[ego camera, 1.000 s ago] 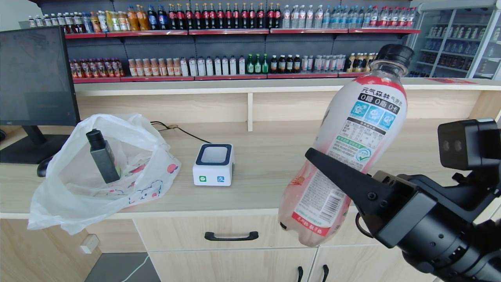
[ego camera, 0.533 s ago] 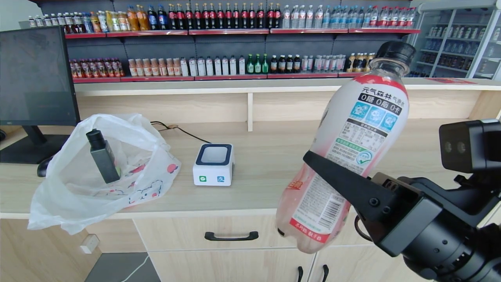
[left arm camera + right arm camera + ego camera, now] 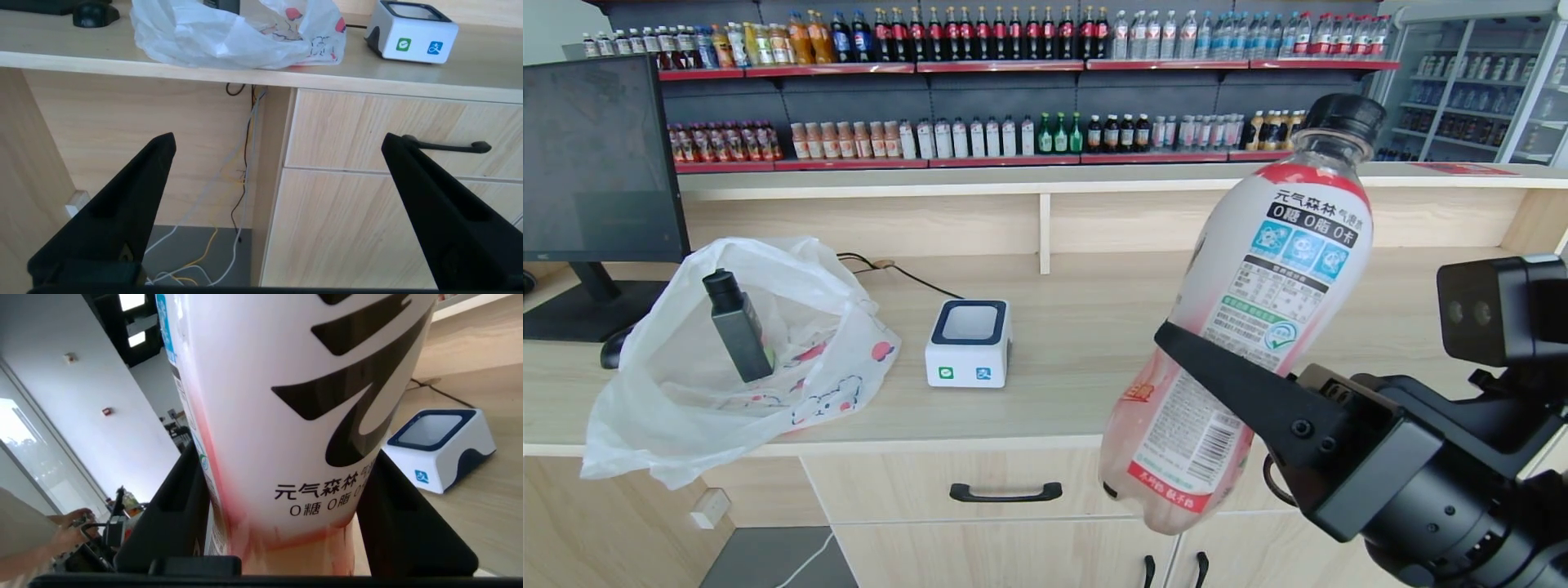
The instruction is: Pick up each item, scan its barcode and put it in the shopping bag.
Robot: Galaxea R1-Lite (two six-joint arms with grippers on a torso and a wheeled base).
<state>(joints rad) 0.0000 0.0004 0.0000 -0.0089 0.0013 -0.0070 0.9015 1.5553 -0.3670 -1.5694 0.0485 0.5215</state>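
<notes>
My right gripper [image 3: 1176, 359] is shut on a pink drink bottle [image 3: 1241, 318] with a black cap, held tilted in the air to the right of the counter's front edge, barcode facing the head camera. In the right wrist view the bottle [image 3: 286, 416] sits between the two fingers. The white barcode scanner [image 3: 969, 342] stands mid-counter, well to the left of the bottle. The white plastic shopping bag [image 3: 727, 359] lies at the counter's left with a dark grey bottle [image 3: 737, 326] standing in it. My left gripper [image 3: 274, 204] hangs open below the counter, in front of the cabinet.
A monitor [image 3: 596, 163] and a mouse [image 3: 613, 349] sit at the far left of the counter [image 3: 1078, 343]. A cable [image 3: 907, 276] runs behind the scanner. Drawers with black handles [image 3: 1005, 492] are under the counter. Drink shelves line the back wall.
The bottle in my right gripper has barely moved. The bag, scanner and left arm have stayed put.
</notes>
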